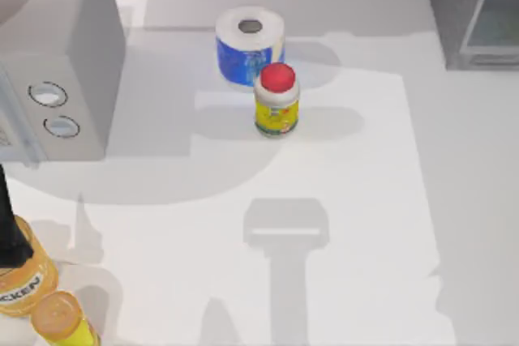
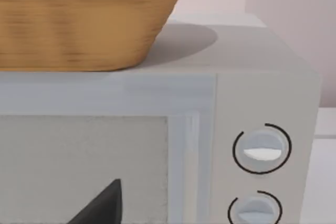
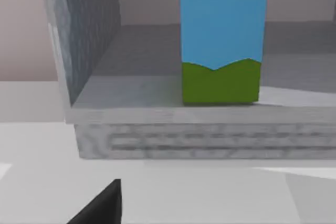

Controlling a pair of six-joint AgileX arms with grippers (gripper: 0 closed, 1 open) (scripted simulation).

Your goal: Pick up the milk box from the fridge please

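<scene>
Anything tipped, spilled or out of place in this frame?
Nothing stands out. The milk box stands upright inside the fridge, and the paper roll and red-capped bottle stand upright on the table.

From my right wrist camera I see the fridge (image 3: 89, 51) open in front of me, its dark grey side wall rising beside a pale floor. The milk box (image 3: 221, 40) stands upright on that floor, blue above a green band. Below the fridge's ribbed base lies the white desk (image 3: 220, 198). A dark fingertip (image 3: 102, 205) pokes in at the picture's edge.
</scene>
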